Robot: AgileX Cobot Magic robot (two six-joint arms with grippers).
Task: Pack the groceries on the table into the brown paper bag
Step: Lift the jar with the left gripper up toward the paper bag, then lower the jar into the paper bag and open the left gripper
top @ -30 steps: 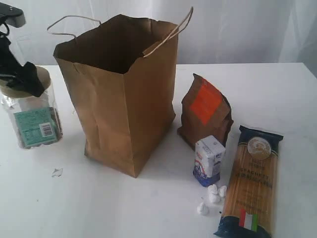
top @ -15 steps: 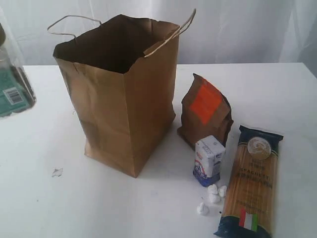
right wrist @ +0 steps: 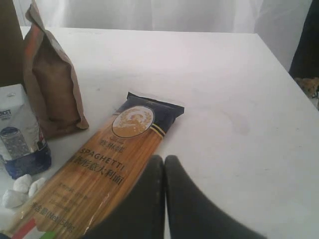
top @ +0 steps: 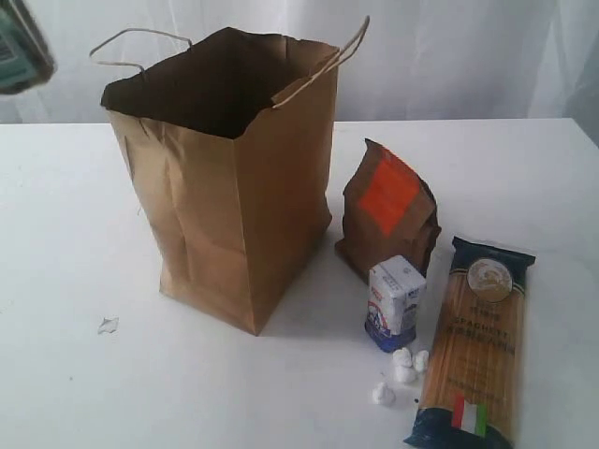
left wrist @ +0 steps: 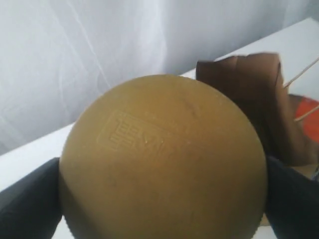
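Lifted off the white surface [top: 75, 393] within the past second and now showing only as a teal-labelled sliver at the exterior view's top-left corner, well left of the open brown bag [top: 234, 215] and level with its handles: the jar [top: 19, 56], clamped across its tan lid [left wrist: 164, 159] by the wide-spread left pincer [left wrist: 162, 199]. Unmoved to the right of the bag: the brown pouch [top: 388, 210], the small carton [top: 393, 304] in front of it and the spaghetti pack [top: 477, 346] lying flat, white lumps [top: 402, 369] by the carton's foot. Clenched tight on nothing, close by the spaghetti pack's edge: the right pincer [right wrist: 164, 164].
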